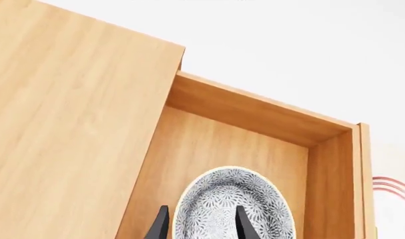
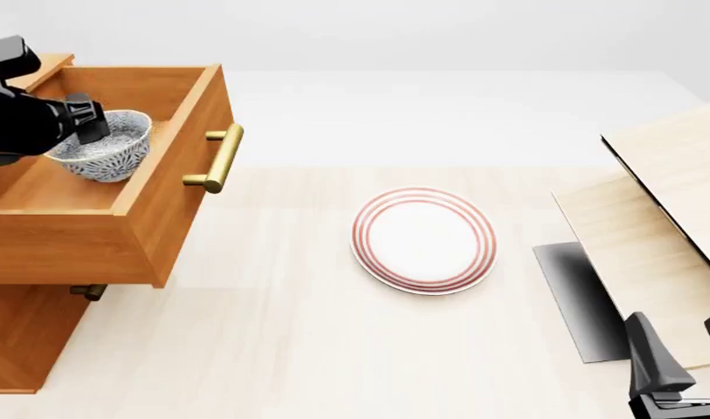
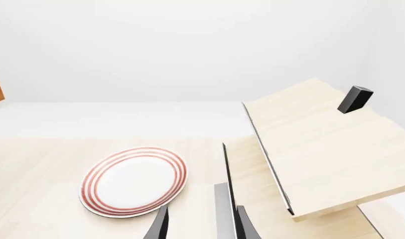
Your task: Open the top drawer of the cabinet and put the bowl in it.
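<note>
Bowl [image 2: 102, 145] gripped at rim by left tool [image 1: 201, 221] over open top drawer [image 2: 168, 192]; risk: tipping on early release; right tool [image 3: 201, 224] empty, parted

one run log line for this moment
top drawer: open | bowl: inside drawer | left gripper: straddling bowl rim | right gripper: idle, holding nothing | plate: on table

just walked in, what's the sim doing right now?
The left gripper has the speckled bowl inside the open top drawer of the cabinet, one jaw outside the rim and one inside. Whether the bowl rests on the drawer floor can't be told. The right gripper is idle near the table's right side, jaws apart and empty, by the pale wood panels. A red-ringed plate sits untouched mid-table.
</note>
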Motion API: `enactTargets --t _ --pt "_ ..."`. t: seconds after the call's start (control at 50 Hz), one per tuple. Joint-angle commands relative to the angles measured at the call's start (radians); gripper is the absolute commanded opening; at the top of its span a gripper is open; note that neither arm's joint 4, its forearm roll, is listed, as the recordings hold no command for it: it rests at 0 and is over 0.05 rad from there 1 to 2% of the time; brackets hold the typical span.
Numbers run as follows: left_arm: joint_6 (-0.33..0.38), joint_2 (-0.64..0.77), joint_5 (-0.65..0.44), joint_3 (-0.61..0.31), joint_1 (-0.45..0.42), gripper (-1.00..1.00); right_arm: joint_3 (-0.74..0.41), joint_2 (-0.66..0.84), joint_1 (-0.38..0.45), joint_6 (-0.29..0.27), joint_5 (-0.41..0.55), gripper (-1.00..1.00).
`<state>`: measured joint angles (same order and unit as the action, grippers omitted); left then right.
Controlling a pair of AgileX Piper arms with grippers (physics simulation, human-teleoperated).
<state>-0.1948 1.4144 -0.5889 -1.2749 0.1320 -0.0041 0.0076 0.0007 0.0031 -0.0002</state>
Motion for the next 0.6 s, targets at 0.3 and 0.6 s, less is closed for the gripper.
enactTargets --t 0.3,0.6 --pt "0.029 -0.017 -0.021 -0.009 0.012 1.0 0.001 -0.001 0.0 -0.001 0.0 1.0" --pt "0.05 -0.048 -0.061 -0.026 0.017 1.0 0.001 -0.001 0.0 -0.001 0.0 1.0"
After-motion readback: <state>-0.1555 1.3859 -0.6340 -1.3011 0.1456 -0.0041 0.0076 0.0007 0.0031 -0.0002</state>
